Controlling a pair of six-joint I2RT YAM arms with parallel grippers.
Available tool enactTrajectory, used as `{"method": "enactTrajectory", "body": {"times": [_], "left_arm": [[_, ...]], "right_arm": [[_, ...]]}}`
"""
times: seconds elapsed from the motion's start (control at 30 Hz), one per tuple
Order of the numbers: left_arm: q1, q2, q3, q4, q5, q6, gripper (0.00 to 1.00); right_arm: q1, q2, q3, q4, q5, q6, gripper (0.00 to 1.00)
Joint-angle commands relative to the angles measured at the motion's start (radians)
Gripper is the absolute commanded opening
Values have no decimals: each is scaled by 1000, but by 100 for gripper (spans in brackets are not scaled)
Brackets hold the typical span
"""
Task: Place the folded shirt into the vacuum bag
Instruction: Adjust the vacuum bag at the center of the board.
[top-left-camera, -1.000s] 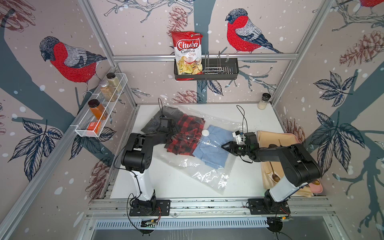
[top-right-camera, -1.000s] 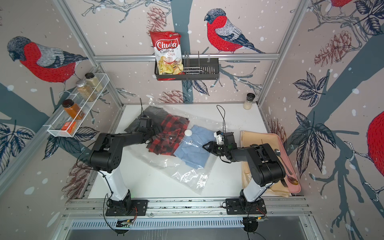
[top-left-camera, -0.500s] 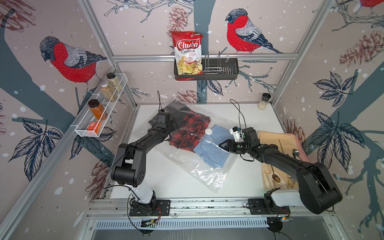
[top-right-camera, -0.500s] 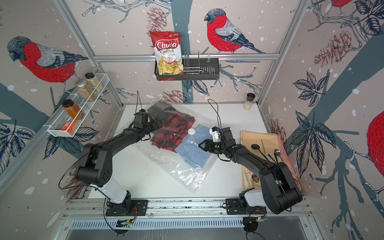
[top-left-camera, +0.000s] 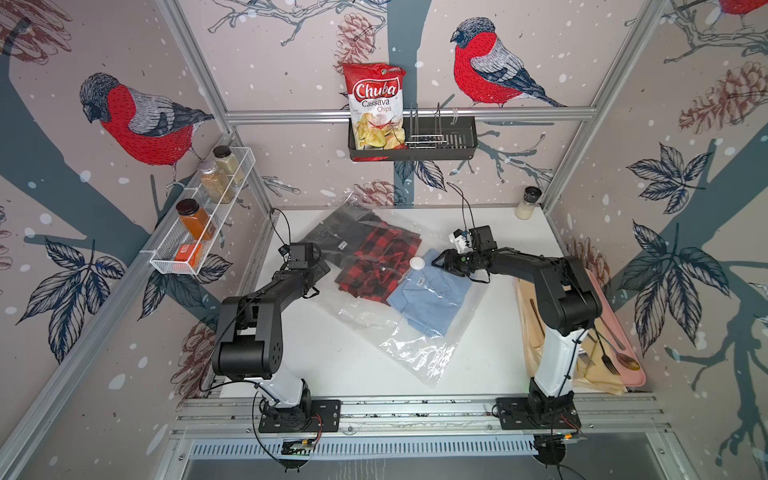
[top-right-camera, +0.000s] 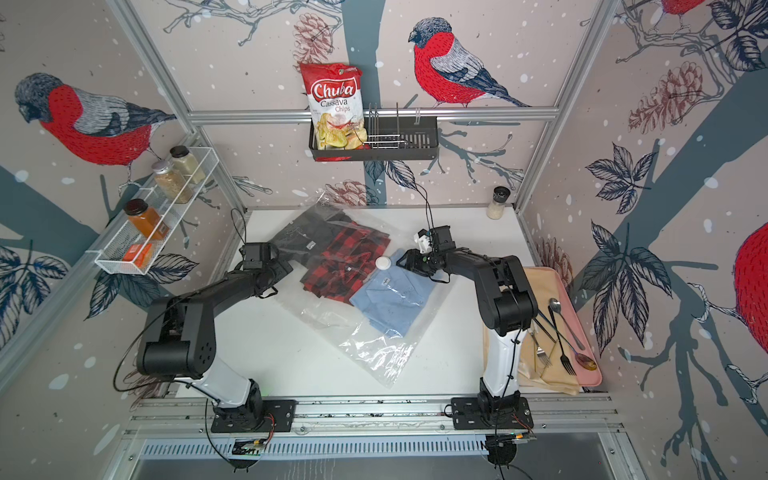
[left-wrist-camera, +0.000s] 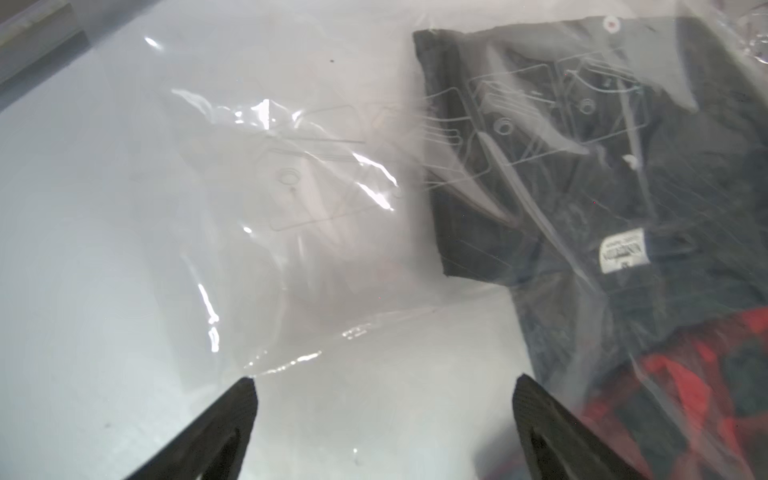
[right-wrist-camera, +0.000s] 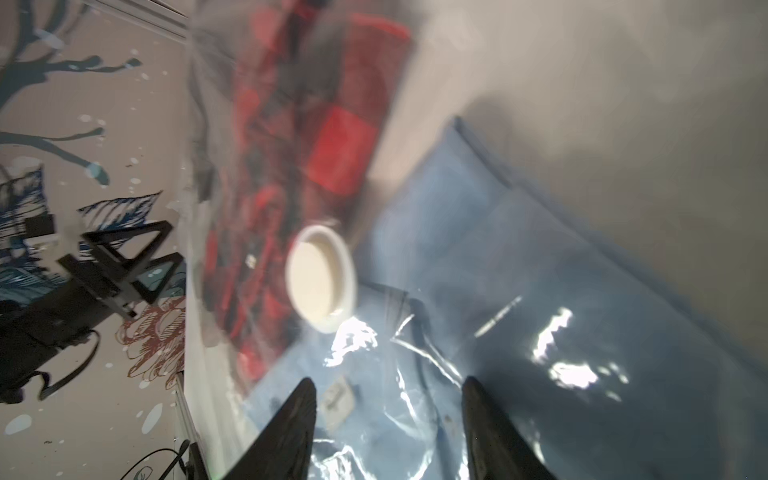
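Gaping, the left gripper (left-wrist-camera: 384, 378) grips nothing. Only the wrist view reveals the right gripper (right-wrist-camera: 388, 380) half-parted, empty, over the vacuum bag (right-wrist-camera: 540, 353).

3 shirts lie here: black (top-left-camera: 332, 235), plaid (top-left-camera: 378, 262), blue (top-left-camera: 432, 299). There is 1 bag (top-left-camera: 415, 353) with 1 valve (top-left-camera: 417, 263), 2 arms, left (top-left-camera: 270, 293) and right (top-left-camera: 536, 266), 3 jars (top-left-camera: 194, 218), 1 box (top-left-camera: 188, 252), 1 shaker (top-left-camera: 528, 203), 1 chips pack (top-left-camera: 376, 104), 1 basket (top-left-camera: 457, 153), 1 rack (top-left-camera: 174, 266), 1 tray (top-left-camera: 638, 371)
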Motion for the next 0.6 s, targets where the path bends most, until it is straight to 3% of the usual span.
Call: {"method": "enactTrajectory", "body": {"times": [0.0,0.13,0.37,0.5,0.57], "left_arm": [[22,37,30,11,34,-6,96],[8,32,60,-2,112,20,90],[-168,-56,105,-40,56,34,90],[-278,42,178,-12,117,41,90],[-338,153,279,-58,108,57,89]], "right_arm": [[-12,4,-99,-4,94,12,56],[-19,-99,-344,108,150,64,56],[-2,-308,-681,279,124,159,56],[26,-416,-783,315,126,206,56],[44,-464,-806,307,130,220,56]]}}
